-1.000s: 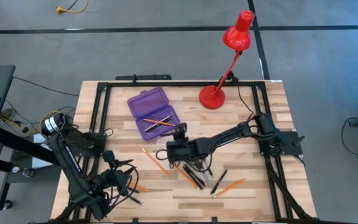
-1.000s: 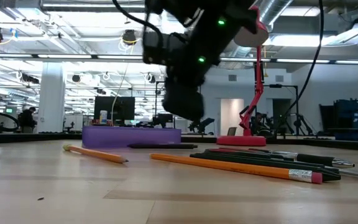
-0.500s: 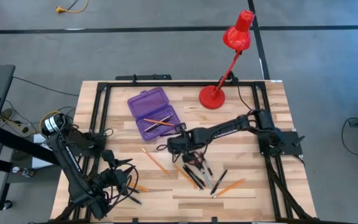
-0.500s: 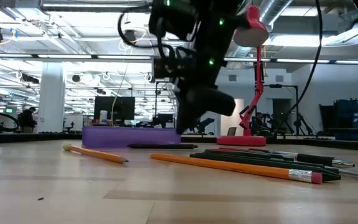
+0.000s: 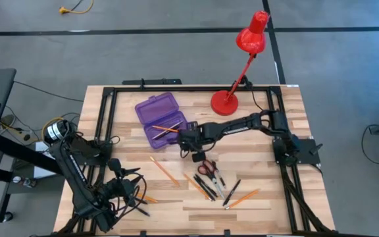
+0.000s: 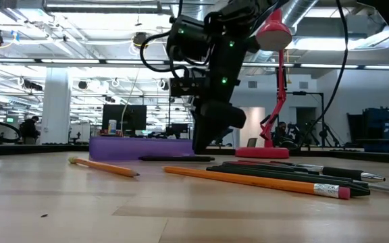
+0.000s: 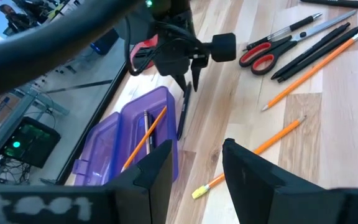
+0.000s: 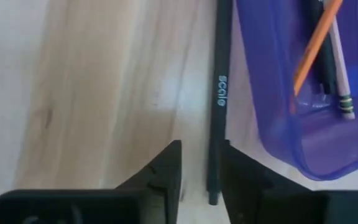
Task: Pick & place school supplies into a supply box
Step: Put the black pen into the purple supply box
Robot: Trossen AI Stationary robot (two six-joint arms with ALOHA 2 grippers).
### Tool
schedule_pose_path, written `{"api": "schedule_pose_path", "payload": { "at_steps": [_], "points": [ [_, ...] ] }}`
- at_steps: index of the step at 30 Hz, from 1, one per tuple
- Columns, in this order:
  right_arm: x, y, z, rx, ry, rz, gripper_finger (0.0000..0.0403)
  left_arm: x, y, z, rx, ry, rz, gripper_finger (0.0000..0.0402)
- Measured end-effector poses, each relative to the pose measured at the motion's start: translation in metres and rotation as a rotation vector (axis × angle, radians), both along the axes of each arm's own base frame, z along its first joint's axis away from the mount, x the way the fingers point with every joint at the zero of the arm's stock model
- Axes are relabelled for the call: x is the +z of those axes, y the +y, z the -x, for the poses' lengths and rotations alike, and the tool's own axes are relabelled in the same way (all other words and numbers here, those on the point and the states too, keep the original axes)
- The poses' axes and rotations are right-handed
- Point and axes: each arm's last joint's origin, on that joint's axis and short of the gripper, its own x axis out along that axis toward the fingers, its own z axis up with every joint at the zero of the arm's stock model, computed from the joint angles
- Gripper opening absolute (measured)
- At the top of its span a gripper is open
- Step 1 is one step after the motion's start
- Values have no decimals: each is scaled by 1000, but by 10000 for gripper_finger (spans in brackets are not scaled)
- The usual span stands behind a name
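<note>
The purple supply box (image 5: 163,122) lies open at the table's far left-centre, with an orange pencil and a pen in its tray (image 8: 303,93). A black pen (image 8: 219,93) lies flat on the table along the box's front wall. My right gripper (image 8: 201,155) points down over this pen's end, open, one finger on each side of it. Red-handled scissors (image 5: 207,168), black pens (image 5: 206,187) and orange pencils (image 5: 166,172) lie on the table nearer the front. My left gripper (image 7: 197,162) hovers open at the near left (image 5: 127,191) with nothing between its fingers. My right gripper stands astride the black pen's right end (image 8: 212,186), fingers pointing down and lying across the pen. The pen lies close against one finger (image 8: 241,174); whether that finger touches it, I cannot tell. The pen rests flat on the table.
A red desk lamp stands on its base (image 5: 226,102) at the far centre, its head reaching beyond the table. Black frame rails (image 5: 104,125) run along the table's sides. Another pencil (image 5: 242,196) lies near the front right.
My right gripper has turned beside the box and has come down until its fingers point at the table. The black pen beside the box has stayed where it was.
</note>
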Motion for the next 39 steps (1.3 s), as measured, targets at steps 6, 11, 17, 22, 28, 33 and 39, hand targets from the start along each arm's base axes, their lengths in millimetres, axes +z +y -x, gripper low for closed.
{"api": "schedule_pose_path", "payload": {
  "at_steps": [6, 11, 17, 22, 28, 33, 39],
  "points": [
    [0, -12, 0, -28, 1, -2, 114, 0, 0, 0, 0, 0, 0, 129],
    [0, -17, 1, -39, 8, -3, 113, 0, 0, 0, 1, -1, 1, 130],
    [-1, -22, 2, -49, 13, -40, 113, 0, 0, 0, 4, -4, 6, 130],
    [-2, -29, 4, -72, 23, -83, 113, 0, 0, 0, 4, -5, 7, 130],
    [-2, -36, 5, -90, 20, -115, 113, 0, 0, 0, 5, -6, 9, 130],
    [-2, -35, 4, -80, 17, -138, 113, 0, 0, 0, 4, -6, 10, 130],
    [-2, -38, 5, -82, 16, -158, 113, 0, 0, 0, 5, -7, 11, 130]
  ]
}}
